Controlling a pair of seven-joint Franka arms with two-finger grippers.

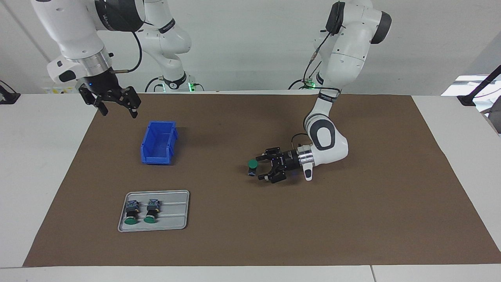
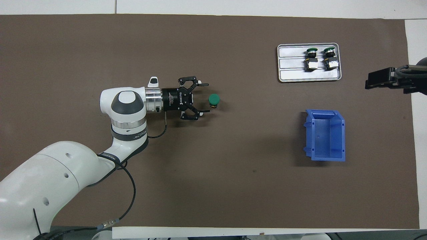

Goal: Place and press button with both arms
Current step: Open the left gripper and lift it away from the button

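- Overhead view: the button (image 2: 214,100) is standing on the desk (image 2: 233,186) just ahead of the left gripper (image 2: 204,98) — fingers spread wide, gripping nothing.
- The right gripper (image 1: 117,109) is waiting over the desk's edge, fingers apart, empty.

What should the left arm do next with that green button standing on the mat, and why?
Probably pull the left gripper back and clear. Its fingers are open, and the button stands upright on the mat just off their tips, cap up, apparently already placed. The right gripper hangs up over the mat's edge near the blue bin, so clearing space would let it come in to press.
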